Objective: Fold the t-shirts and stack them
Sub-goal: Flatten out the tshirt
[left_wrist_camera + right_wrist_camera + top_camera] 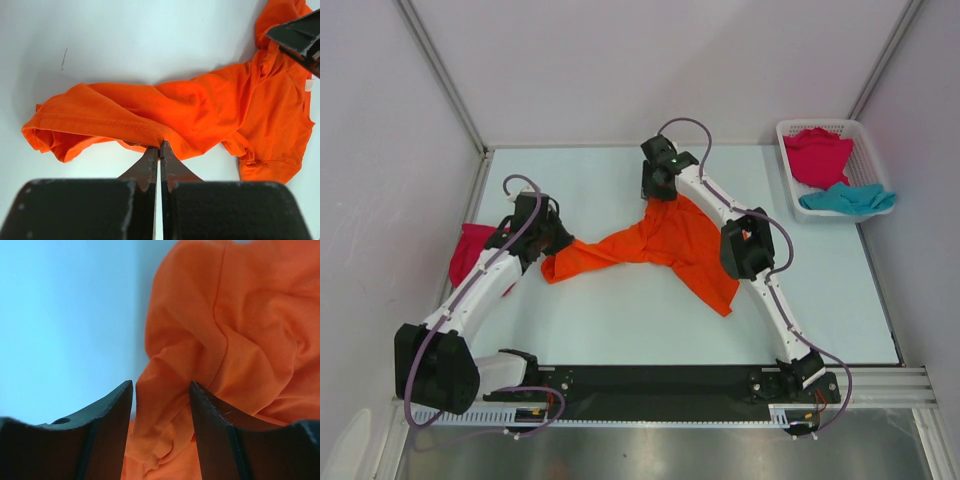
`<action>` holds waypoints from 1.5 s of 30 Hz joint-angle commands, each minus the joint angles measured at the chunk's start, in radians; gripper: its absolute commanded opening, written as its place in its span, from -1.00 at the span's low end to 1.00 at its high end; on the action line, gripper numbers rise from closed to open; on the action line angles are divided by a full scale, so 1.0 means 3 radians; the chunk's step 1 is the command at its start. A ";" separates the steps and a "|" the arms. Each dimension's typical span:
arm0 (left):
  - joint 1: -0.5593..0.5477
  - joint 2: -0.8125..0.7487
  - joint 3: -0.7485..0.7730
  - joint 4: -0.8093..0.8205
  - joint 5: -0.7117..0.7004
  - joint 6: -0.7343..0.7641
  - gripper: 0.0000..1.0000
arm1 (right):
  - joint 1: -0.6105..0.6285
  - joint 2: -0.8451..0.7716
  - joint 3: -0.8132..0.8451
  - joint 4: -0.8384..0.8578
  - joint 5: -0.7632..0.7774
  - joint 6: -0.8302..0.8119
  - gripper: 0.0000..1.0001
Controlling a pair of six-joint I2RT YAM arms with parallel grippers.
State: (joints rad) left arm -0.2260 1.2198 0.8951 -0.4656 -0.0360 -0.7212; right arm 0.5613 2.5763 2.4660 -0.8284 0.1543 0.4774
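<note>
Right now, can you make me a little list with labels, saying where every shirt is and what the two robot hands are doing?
orange t-shirt: lying crumpled in the middle of the table, not folded
left gripper: shut, pinching the orange t-shirt's hem
right gripper: open, one finger on each side of a fold of the orange t-shirt
magenta t-shirt on the table: at the left edge, partly hidden by the left arm
white lattice basket: far right corner
magenta t-shirt in the basket: toward the back
teal t-shirt: at the basket's near end
</note>
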 commanded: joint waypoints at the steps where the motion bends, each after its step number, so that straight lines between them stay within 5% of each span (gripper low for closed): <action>1: 0.0022 -0.0032 -0.0008 0.0115 0.0089 0.0077 -1.00 | -0.0041 -0.0003 -0.0034 0.0051 -0.0085 0.0009 0.07; 4: 0.0022 -0.0032 -0.0008 0.0120 0.0089 0.0072 -1.00 | -0.0046 0.0003 -0.0039 0.0041 -0.0100 -0.0016 -0.15; 5: 0.0022 -0.0037 -0.0013 0.0120 0.0089 0.0072 -1.00 | -0.0046 -0.0007 -0.0049 0.0041 -0.0095 -0.0017 -0.58; 7: 0.0022 -0.0037 -0.0018 0.0120 0.0089 0.0072 -1.00 | -0.0046 -0.0043 -0.0085 0.0041 -0.0090 -0.0032 -1.00; 15: 0.0027 -0.0083 -0.0074 0.0136 0.0089 0.0067 -1.00 | 0.0097 -0.0595 -0.0540 0.0077 0.0405 -0.0165 -1.00; 23: 0.0124 -0.0466 0.0115 -0.0191 0.0089 0.0169 -1.00 | 0.0307 -0.2019 -0.1567 0.0240 0.1044 -0.0190 -1.00; 36: 0.0211 -0.1294 0.0886 -0.1040 0.0079 0.0256 -0.98 | 0.0839 -0.3682 -0.2206 -0.0005 0.2159 -0.0037 -1.00; 45: 0.0217 -0.1473 0.1633 -0.1460 0.0181 0.0185 -0.97 | 0.1401 -0.4323 -0.2202 -0.0286 0.2987 0.0142 -1.00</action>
State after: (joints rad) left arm -0.1703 0.7990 1.2877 -0.8471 -0.0181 -0.6636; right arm 0.9123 1.3582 1.7729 -0.8822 0.8570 0.4767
